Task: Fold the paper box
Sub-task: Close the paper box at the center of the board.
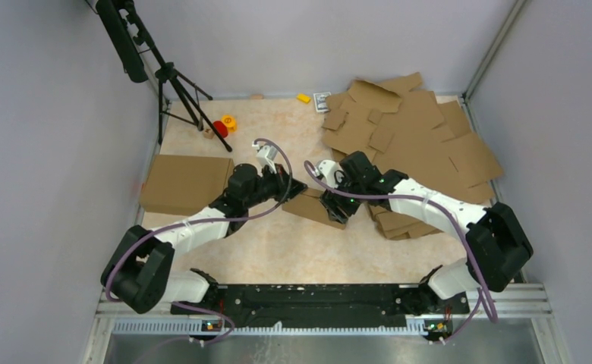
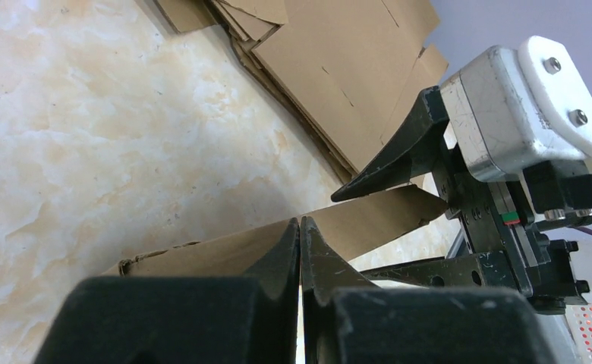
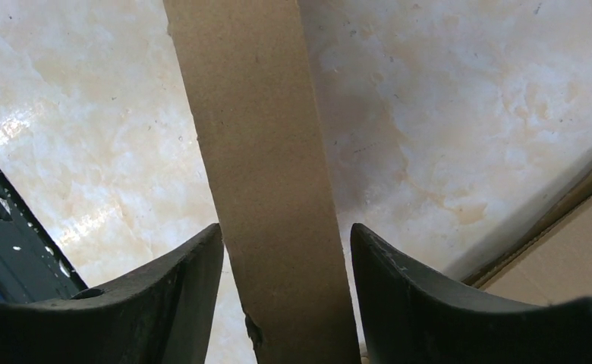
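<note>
On the worktop (image 1: 270,243), centre frame, the paper box (image 1: 312,206) lies with one flap (image 3: 262,152) raised. Right tool (image 3: 285,246) straddles that flap, jaws spread; left tool (image 2: 300,227) is pressed together at its edge. Next, probably: pinch, then crease inward.

Plain brown paper box (image 1: 309,208), cream marbled table (image 1: 278,246)

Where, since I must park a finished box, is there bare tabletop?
Bare: the near strip between the paper box and the base rail; the far patch between the tripod and the flat cardboard pile. Crowded: right side, left-edge folded box.
</note>
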Controlling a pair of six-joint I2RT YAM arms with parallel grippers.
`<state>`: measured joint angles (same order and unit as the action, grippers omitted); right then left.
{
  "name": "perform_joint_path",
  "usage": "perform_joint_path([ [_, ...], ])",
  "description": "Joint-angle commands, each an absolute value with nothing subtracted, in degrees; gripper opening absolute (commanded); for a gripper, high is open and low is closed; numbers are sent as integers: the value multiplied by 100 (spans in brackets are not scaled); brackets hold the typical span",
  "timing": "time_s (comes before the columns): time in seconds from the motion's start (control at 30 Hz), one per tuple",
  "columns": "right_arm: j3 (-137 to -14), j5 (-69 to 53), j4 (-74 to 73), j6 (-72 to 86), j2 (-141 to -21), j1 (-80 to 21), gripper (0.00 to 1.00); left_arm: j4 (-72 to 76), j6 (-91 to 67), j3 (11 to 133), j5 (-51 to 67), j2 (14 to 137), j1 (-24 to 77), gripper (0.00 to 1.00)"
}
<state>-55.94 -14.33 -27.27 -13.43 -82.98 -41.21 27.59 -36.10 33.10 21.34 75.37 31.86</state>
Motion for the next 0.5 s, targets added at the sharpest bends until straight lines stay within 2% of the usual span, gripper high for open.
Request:
perform_joint_path([
  [0.0, -5797, -1308, -2537, -1130, -8085, -4184, 63, 2426, -3422, 3059, 2079, 7574, 3281, 0],
  [0.07, -5749, -1314, -2435, -1062, -7976, -4184, 69, 2397, -3394, 3059, 2044, 7572, 3300, 0],
  [0.13, -5671, -1314, -2266, -961, -7809, -4184, 92, 2368, -3376, 3038, 1970, 7549, 3313, 0],
  [0.47, -5683, -1269, -2271, -800, -7196, -4020, 96, 2397, -3331, 3030, 1868, 7598, 3379, 0],
])
